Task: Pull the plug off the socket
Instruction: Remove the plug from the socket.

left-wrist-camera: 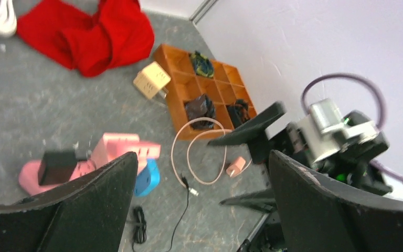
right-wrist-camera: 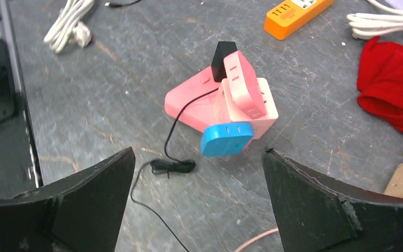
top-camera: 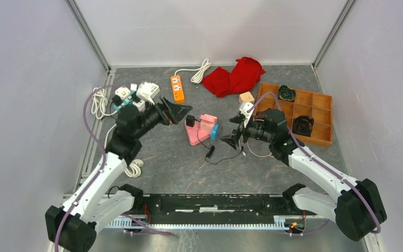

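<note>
Top external view puts the pink socket block [top-camera: 202,130] mid-table, between the arms, with the black plug [top-camera: 190,121] seated at its left end. The left gripper [top-camera: 181,112] and right gripper [top-camera: 234,131] flank it with jaws spread wide and empty, probably so one can brace the block while the other pulls. The block's long axis runs roughly left to right, slightly skewed. The plug appears to stand up from it, nearest the left gripper, its thin cable [top-camera: 210,152] trailing nearward.
</note>
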Tool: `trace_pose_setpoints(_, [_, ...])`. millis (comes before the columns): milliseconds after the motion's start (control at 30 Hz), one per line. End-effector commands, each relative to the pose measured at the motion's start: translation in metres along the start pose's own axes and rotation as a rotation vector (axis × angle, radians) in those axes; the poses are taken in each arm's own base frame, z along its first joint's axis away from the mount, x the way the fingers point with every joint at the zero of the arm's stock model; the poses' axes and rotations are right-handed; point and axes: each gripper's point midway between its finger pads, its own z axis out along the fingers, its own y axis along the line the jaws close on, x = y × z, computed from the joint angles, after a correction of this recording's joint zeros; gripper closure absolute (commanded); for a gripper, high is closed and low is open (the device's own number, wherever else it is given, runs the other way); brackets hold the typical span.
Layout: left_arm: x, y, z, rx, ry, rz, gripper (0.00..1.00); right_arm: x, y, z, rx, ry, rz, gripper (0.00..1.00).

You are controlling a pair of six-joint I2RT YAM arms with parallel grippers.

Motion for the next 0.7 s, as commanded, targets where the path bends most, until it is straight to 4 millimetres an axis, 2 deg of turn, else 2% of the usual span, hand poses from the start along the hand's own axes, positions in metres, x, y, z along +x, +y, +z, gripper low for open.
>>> trace_pose_setpoints(0, [-0.023,-0.02,-0.004,-0.019,0.158,0.281,0.0,-0.014,-0.026,0.014,0.289,-0.089,0.188,0.02])
trace_pose_setpoints(67, [-0.031,-0.005,-0.002,-0.108,0.159,0.365,0.0,-0.009,-0.04,0.016,0.393,-0.073,0.223,0.02])
trace_pose_setpoints(133, [-0.027,0.011,0.001,-0.154,0.144,0.364,0.0,-0.002,-0.047,0.019,0.444,-0.047,0.248,0.02])
trace_pose_setpoints(267, [-0.001,0.038,0.003,-0.165,0.121,0.347,0.0,0.015,-0.037,0.032,0.431,-0.02,0.29,0.02])
trace_pose_setpoints(367, [0.01,0.059,0.0,-0.224,0.126,0.363,0.0,0.025,-0.036,0.04,0.447,0.023,0.317,0.02])
trace_pose_setpoints(567, [0.01,0.069,-0.005,-0.278,0.145,0.384,0.0,0.034,-0.023,0.052,0.447,0.037,0.283,0.02])
trace_pose_setpoints(667, [0.01,0.071,-0.01,-0.298,0.149,0.39,0.0,0.037,-0.024,0.058,0.477,0.04,0.282,0.02])
